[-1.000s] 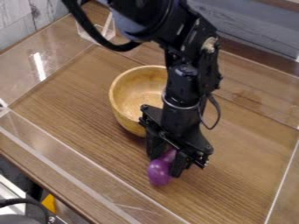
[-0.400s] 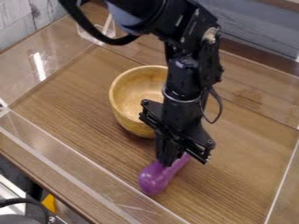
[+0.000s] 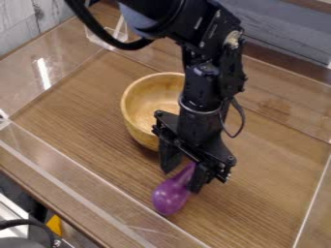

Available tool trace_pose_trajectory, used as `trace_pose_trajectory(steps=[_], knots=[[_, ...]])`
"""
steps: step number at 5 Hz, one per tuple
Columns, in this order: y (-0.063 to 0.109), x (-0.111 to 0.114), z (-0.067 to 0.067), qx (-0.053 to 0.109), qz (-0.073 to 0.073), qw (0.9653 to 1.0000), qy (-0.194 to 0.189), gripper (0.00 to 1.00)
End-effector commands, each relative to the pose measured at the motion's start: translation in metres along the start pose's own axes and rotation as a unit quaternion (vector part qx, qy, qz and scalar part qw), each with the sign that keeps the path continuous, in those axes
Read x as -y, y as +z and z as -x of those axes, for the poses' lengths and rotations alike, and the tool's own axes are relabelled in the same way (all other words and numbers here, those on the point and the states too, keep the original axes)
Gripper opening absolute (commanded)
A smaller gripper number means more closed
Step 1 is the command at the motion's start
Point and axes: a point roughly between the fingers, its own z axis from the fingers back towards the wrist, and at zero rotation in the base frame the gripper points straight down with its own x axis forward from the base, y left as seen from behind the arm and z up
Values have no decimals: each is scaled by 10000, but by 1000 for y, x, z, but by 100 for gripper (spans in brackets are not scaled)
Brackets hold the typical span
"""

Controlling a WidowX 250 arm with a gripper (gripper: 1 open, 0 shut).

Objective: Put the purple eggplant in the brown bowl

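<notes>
Looking at the jaws (image 3: pixel 180 165), we see them parted over the upper end of the eggplant (image 3: pixel 172 195), though we can't confirm any grip. The eggplant lies on the table (image 3: pixel 91 142), outside the bowl (image 3: pixel 135 101) and in front of it. We judge that lifting and placing remain. The arm (image 3: pixel 204 85) hides the bowl's right side, and the eggplant's far tip is obscured.

No readable text, labels, brands, numbers or signs anywhere in this view; nothing legible on any surface I can see.
</notes>
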Motion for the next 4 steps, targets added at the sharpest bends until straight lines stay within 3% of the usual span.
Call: trace_pose_trajectory(steps=[1, 2, 3, 4], knots=[[14, 0, -7, 332, 8, 9994, -3, 0], [13, 0, -7, 329, 17, 9995, 15, 0], [15, 0, -7, 338, 10, 9994, 19, 100], [17, 0, -7, 348, 2, 9994, 22, 0]])
